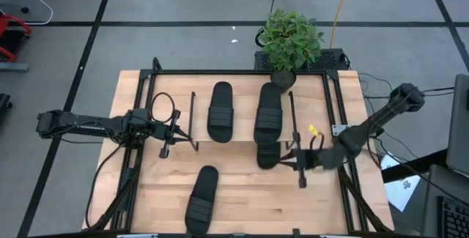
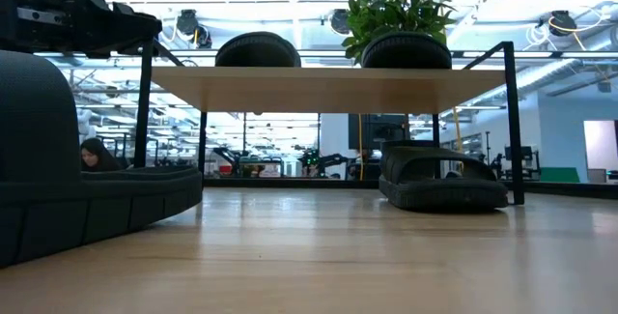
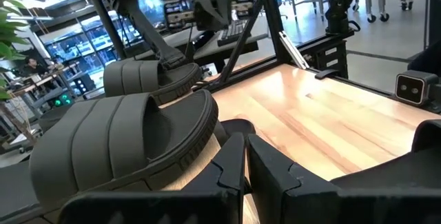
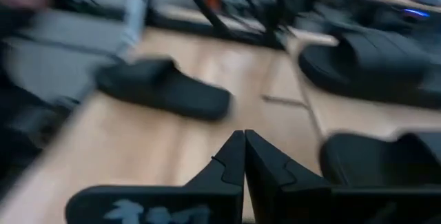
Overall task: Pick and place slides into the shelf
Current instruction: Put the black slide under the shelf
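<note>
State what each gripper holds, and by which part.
Nothing. The left gripper and right gripper are both shut and empty, clear of the slides.

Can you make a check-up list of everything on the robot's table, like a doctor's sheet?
Surface: light wooden tabletop with black rails.
Job's things: two black ribbed-strap slides lie on the low wooden shelf with black wire frame; one slide sits half under its front edge; one lies on the table near the front.
Clutter: green potted plant at the table's back edge.
Grippers: left gripper beside the shelf's left end, fingers shut, empty; right gripper by the half-tucked slide, fingers shut, empty.
Cables: yellow cable on the floor.
Surroundings: grey floor, paper at right.
</note>
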`<state>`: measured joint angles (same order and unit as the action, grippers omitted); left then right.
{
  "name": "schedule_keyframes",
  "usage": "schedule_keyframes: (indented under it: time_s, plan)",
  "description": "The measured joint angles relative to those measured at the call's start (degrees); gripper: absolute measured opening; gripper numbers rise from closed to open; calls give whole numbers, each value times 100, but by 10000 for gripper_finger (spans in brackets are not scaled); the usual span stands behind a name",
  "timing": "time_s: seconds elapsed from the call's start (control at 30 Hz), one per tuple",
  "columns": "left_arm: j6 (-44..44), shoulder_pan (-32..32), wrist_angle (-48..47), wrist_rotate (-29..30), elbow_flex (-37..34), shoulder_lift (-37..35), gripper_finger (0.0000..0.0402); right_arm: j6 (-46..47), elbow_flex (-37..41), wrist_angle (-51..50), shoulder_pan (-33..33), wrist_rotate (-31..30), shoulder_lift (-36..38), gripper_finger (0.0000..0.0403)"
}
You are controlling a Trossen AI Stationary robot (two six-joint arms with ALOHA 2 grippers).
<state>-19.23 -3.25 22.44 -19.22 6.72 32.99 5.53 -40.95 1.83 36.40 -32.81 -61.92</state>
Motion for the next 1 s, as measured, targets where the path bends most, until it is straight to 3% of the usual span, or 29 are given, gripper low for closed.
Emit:
schedule_keyframes:
  time_s: [0.13, 0.23, 0.4, 0.63, 0.73, 1.0]
  plan:
    - [-11, 0, 2, 0, 0, 0, 26, -404, 904, 1339, -624, 1536, 699, 0]
    - [-13, 0, 7, -2, 0, 0, 26, -370, 1377, 1596, -1016, 2046, 1167, 0]
    - [-13, 0, 8, -3, 0, 0, 26, -512, 1655, 1505, -1242, 2107, 1921, 0]
    - [-7, 0, 11, -8, 0, 0, 26, -1190, 1657, 1008, -1025, 2210, 3004, 0]
    - [8, 0, 12, -15, 0, 0, 26, -1101, 1660, 469, -994, 1741, 3346, 0]
    - [-190, 0, 20, -15, 0, 0, 26, -1093, 2121, 634, -994, 1010, 3616, 0]
